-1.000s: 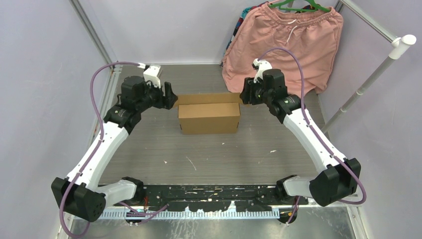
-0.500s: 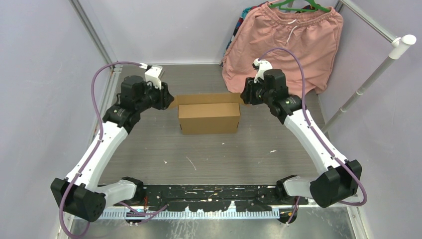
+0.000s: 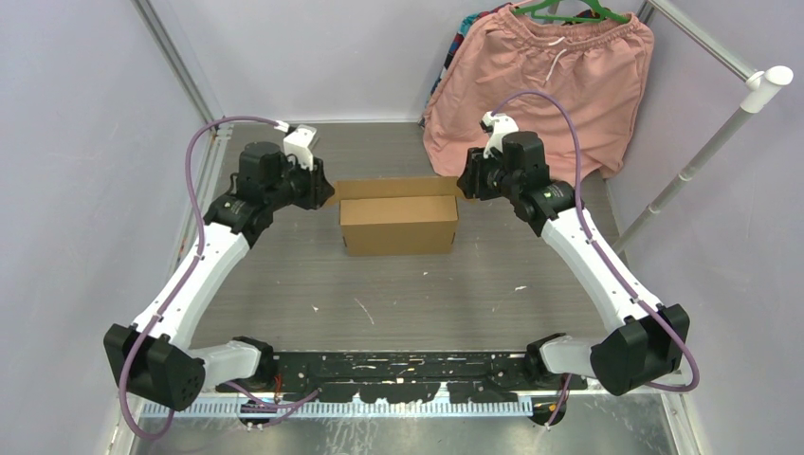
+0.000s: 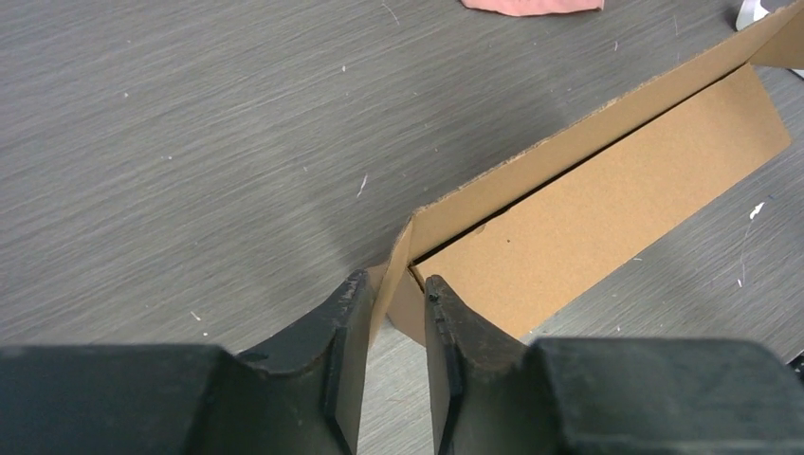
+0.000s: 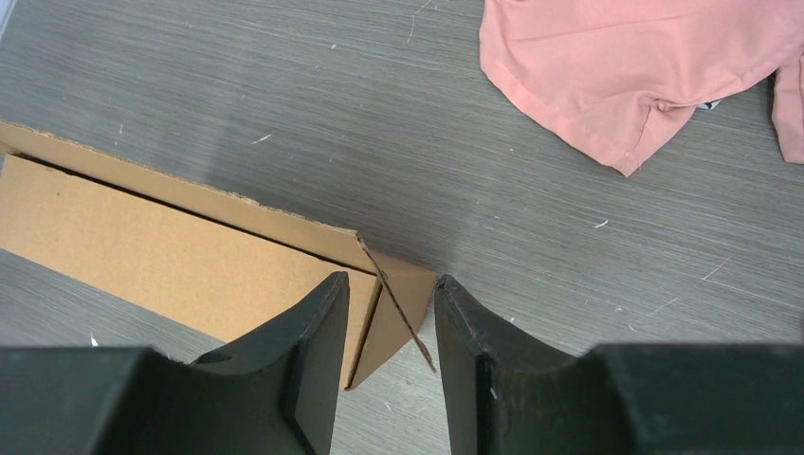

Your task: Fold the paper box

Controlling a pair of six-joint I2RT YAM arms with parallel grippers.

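Observation:
The paper box (image 3: 398, 224) is a brown cardboard box lying long side across the table's middle, with its back panel standing up. My left gripper (image 3: 323, 192) is at the box's left end. In the left wrist view the jaws (image 4: 393, 282) are narrow, and the end flap (image 4: 398, 256) lies close to the left finger. My right gripper (image 3: 466, 186) is at the right end. There the jaws (image 5: 391, 281) stand wider, straddling the right end flap (image 5: 403, 299), with gaps on both sides.
Pink shorts (image 3: 550, 85) hang on a green hanger at the back right, and their hem reaches the table (image 5: 616, 66) close behind the right gripper. A white rack pole (image 3: 711, 142) slants along the right side. The enclosure's walls stand at left and back.
My left gripper has narrowed around the box's left end flap. The right gripper has narrowed a little at the right end. The box has stayed where it was.

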